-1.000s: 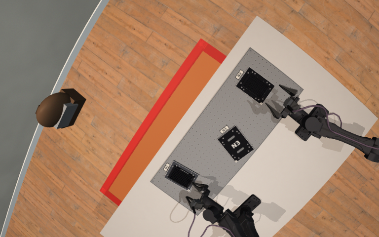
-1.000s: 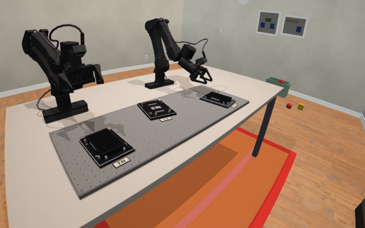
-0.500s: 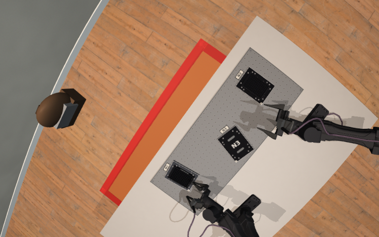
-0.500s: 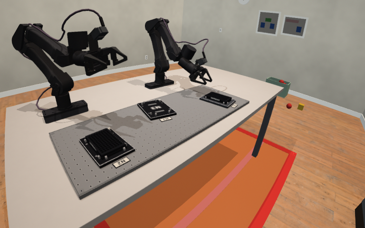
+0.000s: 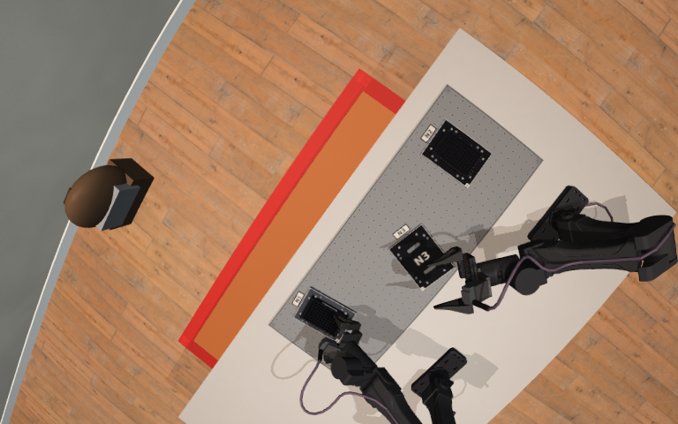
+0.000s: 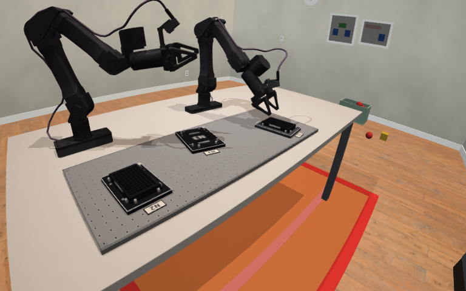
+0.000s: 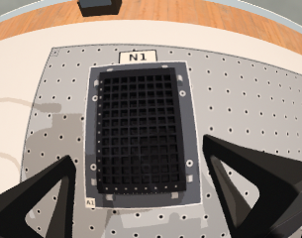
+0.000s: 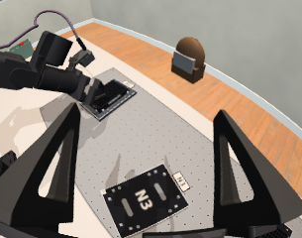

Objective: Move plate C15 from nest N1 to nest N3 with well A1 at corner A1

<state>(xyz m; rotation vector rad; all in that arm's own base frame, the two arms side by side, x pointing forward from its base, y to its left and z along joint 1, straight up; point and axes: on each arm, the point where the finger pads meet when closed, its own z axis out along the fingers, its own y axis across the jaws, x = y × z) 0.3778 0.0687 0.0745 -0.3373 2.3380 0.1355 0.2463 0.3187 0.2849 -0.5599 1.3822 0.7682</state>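
Note:
Plate C15 [image 5: 320, 311] [image 6: 278, 124] [image 7: 138, 129] [image 8: 112, 94], black, sits on nest N1 [image 7: 188, 129]; no label on it can be read. N1's A1 tag is at its lower left in the left wrist view. My left gripper [image 6: 272, 110] [image 7: 136, 154] is open above the plate, a finger off each long side. My right gripper [image 5: 432, 287] [image 6: 196, 53] [image 8: 149, 110] is open and empty, high near N3. Nest N3 [image 5: 412, 256] [image 6: 199, 140] [image 8: 143, 198] is bare, with a pale corner mark. Plate C51 [image 5: 455, 152] [image 6: 134, 180] sits on nest N2 [image 6: 128, 208].
The three nests stand in a row on the grey perforated deck [image 5: 364, 246] [image 6: 87, 202], N3 in the middle. Name signs stand beside them. Upright locator pins edge the nests. In the top view the right arm reaches over the edge of N3. The left arm partly covers N1 there.

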